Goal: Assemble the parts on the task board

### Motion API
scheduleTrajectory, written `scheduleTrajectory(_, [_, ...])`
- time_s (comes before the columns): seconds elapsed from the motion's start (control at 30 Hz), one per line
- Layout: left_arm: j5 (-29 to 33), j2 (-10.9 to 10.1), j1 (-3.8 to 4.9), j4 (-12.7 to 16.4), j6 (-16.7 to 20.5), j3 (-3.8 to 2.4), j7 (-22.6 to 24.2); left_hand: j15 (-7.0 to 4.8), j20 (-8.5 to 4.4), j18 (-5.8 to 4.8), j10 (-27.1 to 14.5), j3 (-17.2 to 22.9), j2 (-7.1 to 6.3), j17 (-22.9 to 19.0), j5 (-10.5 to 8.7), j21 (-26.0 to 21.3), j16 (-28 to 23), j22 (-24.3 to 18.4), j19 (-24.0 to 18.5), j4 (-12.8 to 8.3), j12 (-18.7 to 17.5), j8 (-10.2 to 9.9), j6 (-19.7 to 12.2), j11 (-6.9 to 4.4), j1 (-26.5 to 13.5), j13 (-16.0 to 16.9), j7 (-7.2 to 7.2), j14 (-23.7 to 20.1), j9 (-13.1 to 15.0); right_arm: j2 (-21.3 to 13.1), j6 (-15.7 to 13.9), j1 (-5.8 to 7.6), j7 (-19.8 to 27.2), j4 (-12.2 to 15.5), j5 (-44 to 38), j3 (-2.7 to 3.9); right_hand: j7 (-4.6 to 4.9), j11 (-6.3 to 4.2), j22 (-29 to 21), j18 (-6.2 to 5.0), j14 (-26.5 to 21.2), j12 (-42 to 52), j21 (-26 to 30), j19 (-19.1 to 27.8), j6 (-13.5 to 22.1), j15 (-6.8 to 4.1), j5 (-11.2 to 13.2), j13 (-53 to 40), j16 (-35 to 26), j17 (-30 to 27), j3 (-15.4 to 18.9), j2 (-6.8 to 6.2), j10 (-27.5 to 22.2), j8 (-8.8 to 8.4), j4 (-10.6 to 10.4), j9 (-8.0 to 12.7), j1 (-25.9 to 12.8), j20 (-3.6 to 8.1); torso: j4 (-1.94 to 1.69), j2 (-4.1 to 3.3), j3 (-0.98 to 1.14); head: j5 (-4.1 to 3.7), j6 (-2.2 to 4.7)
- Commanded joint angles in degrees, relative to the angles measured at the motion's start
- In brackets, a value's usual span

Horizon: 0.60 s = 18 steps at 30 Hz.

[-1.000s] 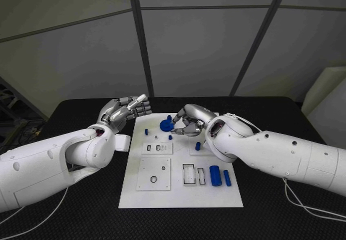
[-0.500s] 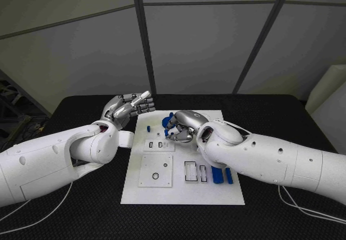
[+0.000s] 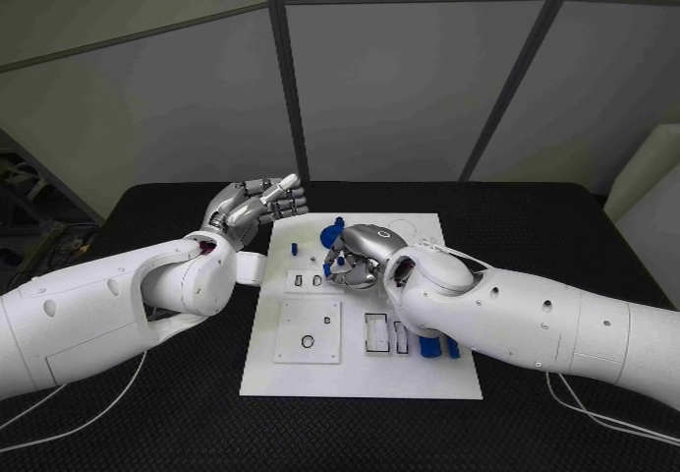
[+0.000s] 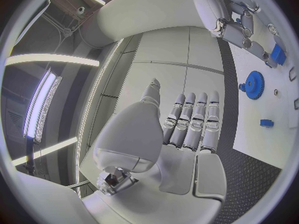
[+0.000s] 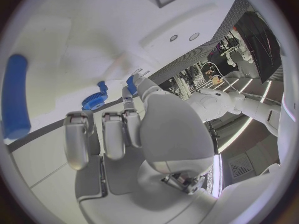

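Note:
The white task board (image 3: 362, 379) lies in the middle of the black table. My right hand (image 3: 358, 260) hovers over its far half and pinches a small blue part (image 5: 132, 83) at its fingertips, close to the slotted block (image 3: 307, 282). A blue gear (image 3: 330, 236) stands on the board just beyond this hand and shows again in the left wrist view (image 4: 253, 84). My left hand (image 3: 258, 209) is raised off the board's far left corner, fingers straight and apart, holding nothing. A small blue peg (image 3: 294, 251) stands near the board's left edge.
A blue cylinder (image 3: 428, 345) and a thinner blue rod lie at the board's right side, partly under my right forearm. A square plate with a ring hole (image 3: 308, 330) and narrow rectangular slots (image 3: 375, 334) sit nearer me. Black table surrounds the board.
My right hand has drawn a little towards me and to the left over the board, still pinching the blue part. The left hand has hardly moved. The camera shifted slightly.

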<state>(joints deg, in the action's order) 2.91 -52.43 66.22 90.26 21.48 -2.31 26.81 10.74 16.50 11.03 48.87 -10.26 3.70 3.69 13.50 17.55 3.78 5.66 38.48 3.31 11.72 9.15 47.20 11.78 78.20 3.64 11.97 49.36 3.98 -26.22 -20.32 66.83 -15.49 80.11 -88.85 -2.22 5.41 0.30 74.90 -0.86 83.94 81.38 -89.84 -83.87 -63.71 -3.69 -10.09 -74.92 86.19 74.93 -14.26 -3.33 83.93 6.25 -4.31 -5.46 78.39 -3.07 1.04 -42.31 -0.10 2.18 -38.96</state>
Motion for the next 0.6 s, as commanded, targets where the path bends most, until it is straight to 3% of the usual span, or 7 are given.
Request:
scheduleTrajectory(0.03, [-0.4,0.1,0.13,0.1,-0.7,-0.06,0.2,0.02,-0.15,-1.11,0.0,-0.1,0.19,-0.1,0.12,-0.4,-0.3,-0.1,0.2,-0.3,-0.4,-0.2,0.0,0.22,-0.1,0.0,2.19,-0.4,-0.1,0.2,1.1,-0.06,-0.3,0.3,-1.3,-0.02,-1.15,-0.46,15.1,0.86,4.3,0.1,-0.2,-6.1,-1.7,-0.27,-0.3,-8.0,0.0,7.1,0.0,0.68,1.3,0.18,0.2,-1.4,0.0,0.44,0.02,0.02,0.00,0.07,-0.16])
scheduleTrajectory(0.6, [-0.4,0.1,0.14,0.0,-0.8,-0.06,0.0,0.02,-0.15,-1.11,0.0,-0.1,0.19,-0.1,0.12,-0.4,-0.3,-0.1,0.2,-0.3,-0.4,-0.2,0.0,0.22,-0.1,0.0,2.19,-0.4,-0.1,0.5,2.6,-0.49,-0.3,0.1,-1.4,-0.20,-1.12,-0.44,15.1,0.86,4.2,0.0,-0.2,-6.1,-1.7,-0.30,-0.4,-8.0,-0.1,7.0,0.1,0.61,1.3,0.05,0.2,-1.5,-0.5,0.50,0.00,0.04,-0.01,0.21,-0.45])
